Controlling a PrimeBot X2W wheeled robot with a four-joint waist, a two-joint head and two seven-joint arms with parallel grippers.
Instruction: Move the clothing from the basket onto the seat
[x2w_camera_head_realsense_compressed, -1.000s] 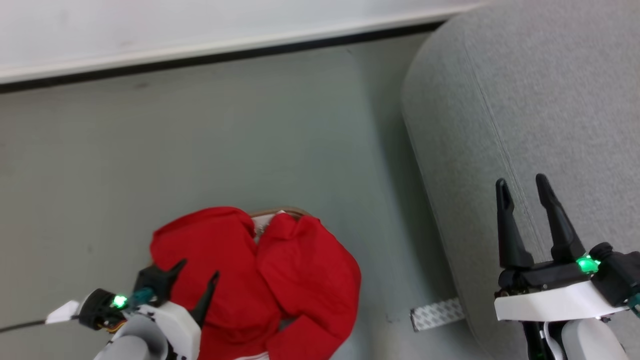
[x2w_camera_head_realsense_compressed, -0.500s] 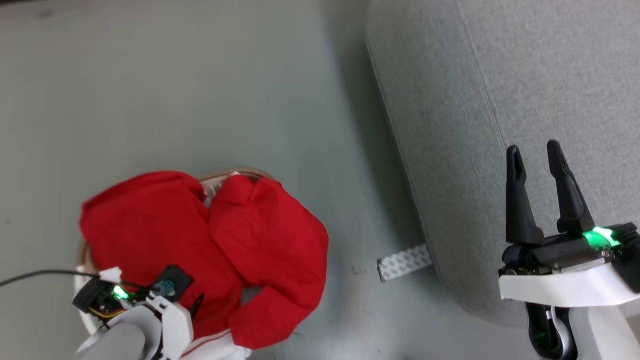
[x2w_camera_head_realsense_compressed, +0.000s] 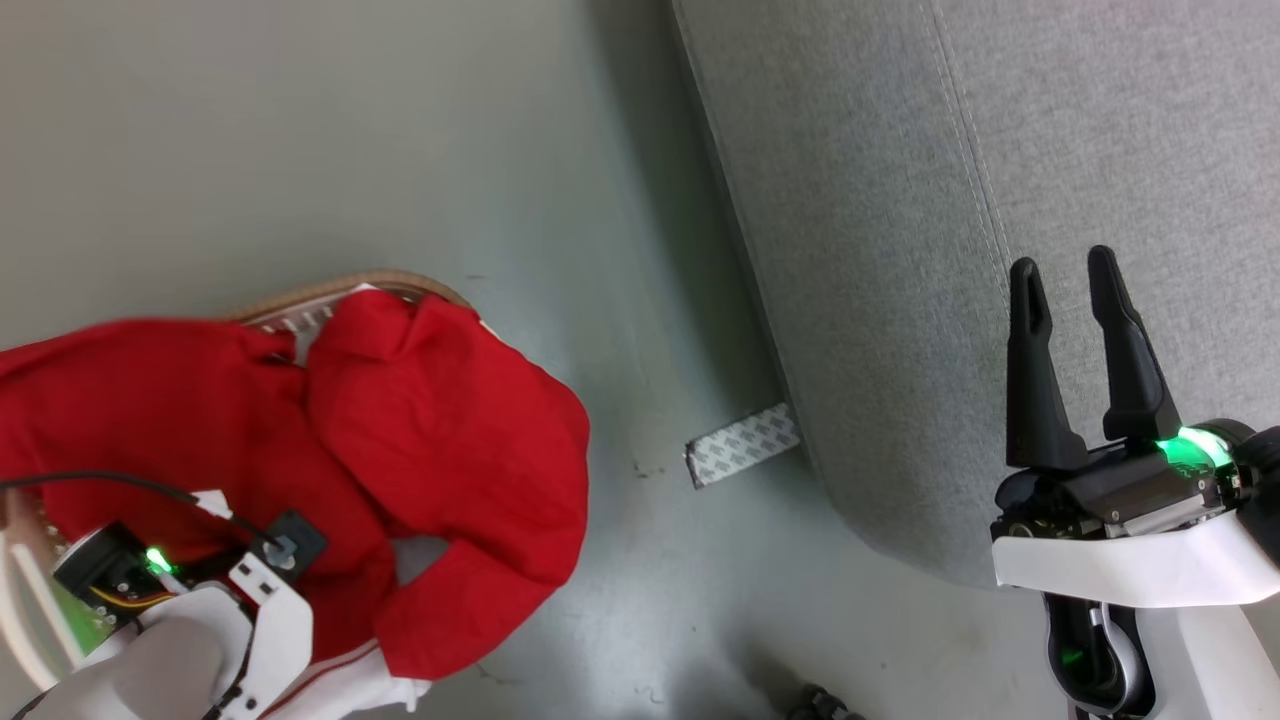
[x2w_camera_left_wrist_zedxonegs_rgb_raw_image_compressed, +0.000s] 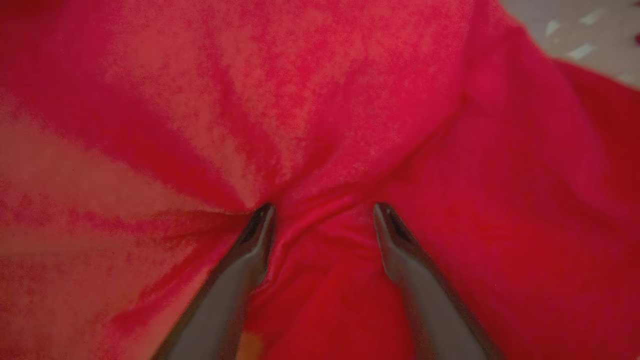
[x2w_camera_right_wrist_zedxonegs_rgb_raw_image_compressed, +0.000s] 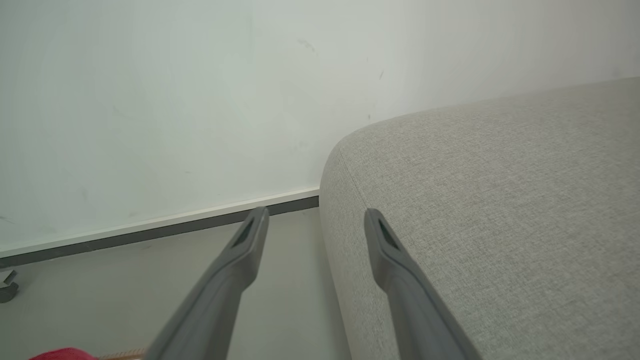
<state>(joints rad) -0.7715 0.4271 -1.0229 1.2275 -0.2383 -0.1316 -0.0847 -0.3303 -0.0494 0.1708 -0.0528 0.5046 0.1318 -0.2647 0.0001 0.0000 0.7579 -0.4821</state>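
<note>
The bright red soft-fabric clothing (x2w_camera_head_realsense_compressed: 430, 420) lies heaped over the white perforated plastic basket with the brown rim (x2w_camera_head_realsense_compressed: 345, 285). The basket stands on the floor to the left of the large light grey woven-fabric seat (x2w_camera_head_realsense_compressed: 900, 200), with bare floor between them. I judge the clothing light, limp and not fragile. It will sag and trail when lifted, so the hold belongs on a gathered fold near the middle of the heap, not on a loose hem. The left gripper (x2w_camera_left_wrist_zedxonegs_rgb_raw_image_compressed: 322, 212) has its dark fingers spread wide, tips pressed into the red cloth with a raised fold between them and nothing clamped. The right gripper (x2w_camera_head_realsense_compressed: 1062, 275) stands equally wide and empty over the seat's rounded edge. Concealed: nearly all of the basket under the cloth. The heap's left side is cut off in the head view, and I cannot tell where one garment ends and the next begins. The left wrist view is blurred — the depth of cloth under the tips is unclear.
</note>
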